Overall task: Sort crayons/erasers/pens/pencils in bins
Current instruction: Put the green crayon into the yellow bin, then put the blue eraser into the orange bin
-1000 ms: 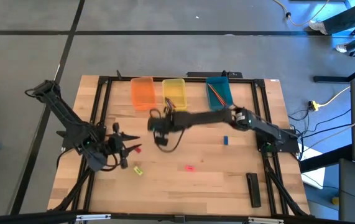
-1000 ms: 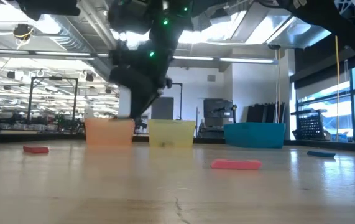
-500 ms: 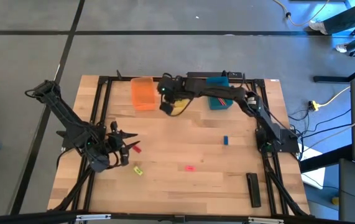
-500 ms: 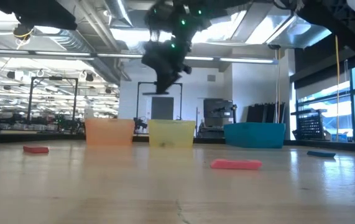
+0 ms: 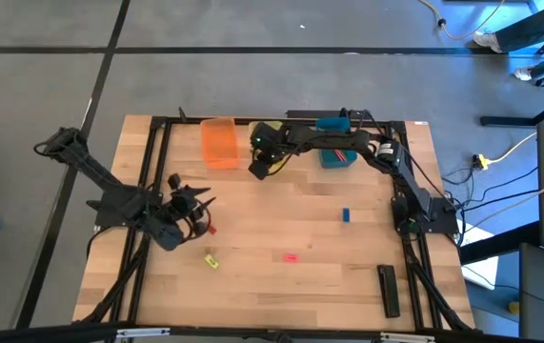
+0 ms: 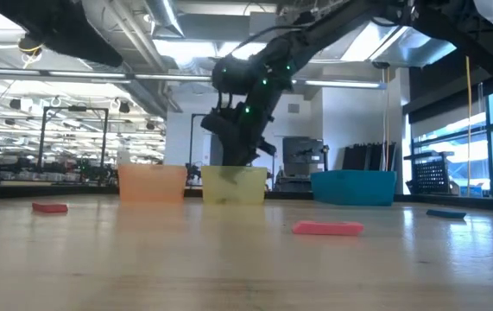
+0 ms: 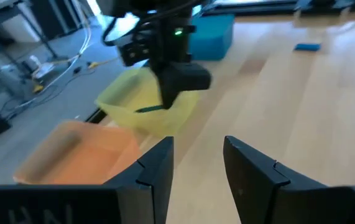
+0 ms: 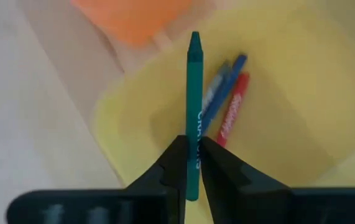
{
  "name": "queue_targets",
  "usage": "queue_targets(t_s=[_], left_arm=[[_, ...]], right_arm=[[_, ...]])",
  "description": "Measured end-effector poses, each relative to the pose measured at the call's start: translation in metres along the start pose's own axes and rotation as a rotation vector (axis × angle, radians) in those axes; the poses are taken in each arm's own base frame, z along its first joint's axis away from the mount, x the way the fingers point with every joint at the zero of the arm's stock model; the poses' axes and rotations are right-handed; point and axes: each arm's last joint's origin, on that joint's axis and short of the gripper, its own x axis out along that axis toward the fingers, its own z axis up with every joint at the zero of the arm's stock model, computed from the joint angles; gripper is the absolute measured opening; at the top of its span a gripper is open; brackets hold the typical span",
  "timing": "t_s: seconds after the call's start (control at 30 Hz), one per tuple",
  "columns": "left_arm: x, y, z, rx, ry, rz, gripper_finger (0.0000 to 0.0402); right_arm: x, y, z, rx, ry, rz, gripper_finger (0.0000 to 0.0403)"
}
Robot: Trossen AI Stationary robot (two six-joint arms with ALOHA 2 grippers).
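Right wrist view shows the right gripper (image 8: 191, 163) pinching a green crayon (image 8: 193, 106) above the yellow bin (image 8: 112, 134), where blue and red crayons (image 8: 227, 102) lie. High view: the left gripper (image 5: 198, 205), jaws spread, waits near the table's (image 5: 281, 295) 9 o'clock edge; bare wood lies toward 6 o'clock.

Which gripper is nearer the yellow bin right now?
The right. The right gripper hangs directly over the yellow bin, holding a green crayon above it. The left gripper sits far off near the table's left side, beside the red eraser.
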Motion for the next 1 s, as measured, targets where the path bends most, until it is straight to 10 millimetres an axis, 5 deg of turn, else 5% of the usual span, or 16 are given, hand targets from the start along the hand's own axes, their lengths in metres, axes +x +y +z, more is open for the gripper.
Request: queue_targets(t_s=[0.4,0.7,1.0], left_arm=[[0.023,0.014,0.002,-0.015,0.117,0.069,0.0133],[0.028,0.017,0.002,-0.033,0.147,0.069,0.0133],[0.028,0.017,0.003,-0.061,0.144,0.066,0.0133]], right_arm=[[0.007,-0.011,-0.002,0.009,-0.051,-0.142,0.0058],[0.002,-0.01,0.0,-0.096,-0.06,-0.143,0.0161],[-0.071,0.013,-0.005,-0.26,-0.164,-0.158,0.0219]])
